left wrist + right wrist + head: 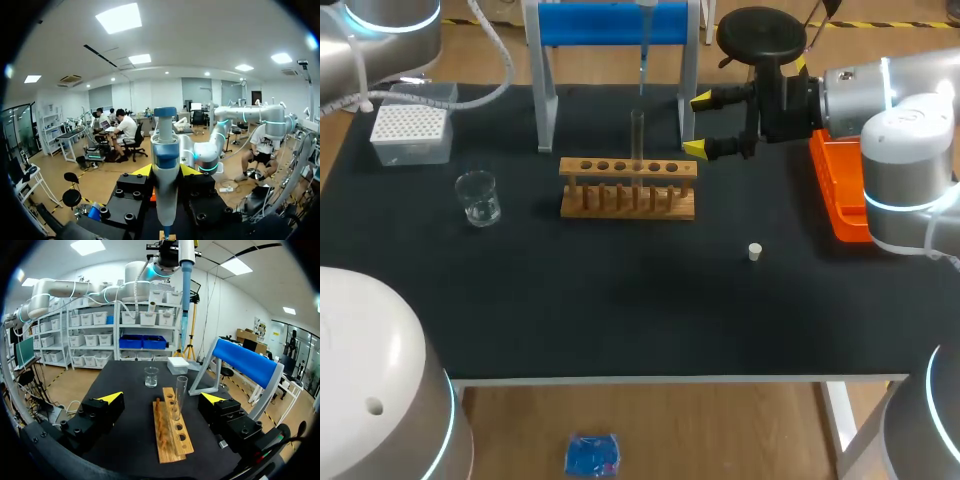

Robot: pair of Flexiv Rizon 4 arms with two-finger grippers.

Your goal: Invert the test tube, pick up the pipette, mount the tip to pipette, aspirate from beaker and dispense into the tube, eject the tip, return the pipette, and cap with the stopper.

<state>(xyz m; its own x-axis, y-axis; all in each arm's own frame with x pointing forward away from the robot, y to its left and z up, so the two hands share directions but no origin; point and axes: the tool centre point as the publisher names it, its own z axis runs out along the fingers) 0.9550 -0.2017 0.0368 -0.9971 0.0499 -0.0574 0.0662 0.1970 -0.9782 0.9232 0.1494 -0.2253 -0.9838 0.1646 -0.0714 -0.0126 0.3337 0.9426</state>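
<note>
The glass test tube (637,138) stands upright in the wooden rack (628,190). Above it hangs the pipette (646,25), its tip pointing down at the tube's mouth. In the left wrist view my left gripper (165,171) is shut on the pipette (165,170) body. My right gripper (702,125) stands open just right of the tube, level with it. From the right wrist, the tube (181,390) lies ahead between the open fingers of that gripper (162,399), with the pipette (186,285) overhead. The white stopper (755,252) lies on the mat in front of the right arm.
A beaker (478,197) with liquid and a white tip box (410,133) stand at the left. The blue pipette stand (610,25) is behind the rack. An orange tray (840,195) lies under my right arm.
</note>
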